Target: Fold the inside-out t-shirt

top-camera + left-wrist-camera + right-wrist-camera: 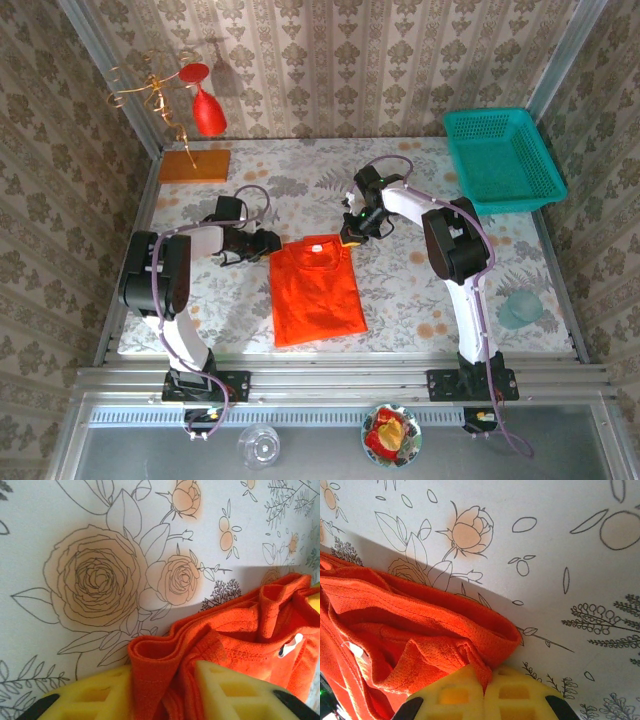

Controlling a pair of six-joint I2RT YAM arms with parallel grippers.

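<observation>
Room: I see patterned damask wallpaper [380, 60] on three sides, with metal corner posts.

Surface: a table [420, 290] under a pale cloth printed with line-drawn roses and leaves, lit by a band of sun across its far half. An aluminium rail [340, 378] runs along the bottom of the frame and carries both arm bases.

Item 1: the inside-out t-shirt [315, 290], orange-red, lying flat at centre frame with its collar end toward the top.

Item 2: left gripper [268, 243], at the shirt's upper-left corner. In my left wrist view the yellow fingers [95, 695] are closing on a thick fold of shirt cloth between them.

Item 3: right gripper [350, 237], at the shirt's upper-right corner. Its pads [450, 695] are pressed together with a thin edge of shirt caught in the seam.

Item 4: teal basket [503, 160], upper right, tilted against the wall.

Item 5: orange-brown board [194, 165], upper left, with a wire stand rising from it and a red wine glass [208, 112] hanging bowl-down.
</observation>
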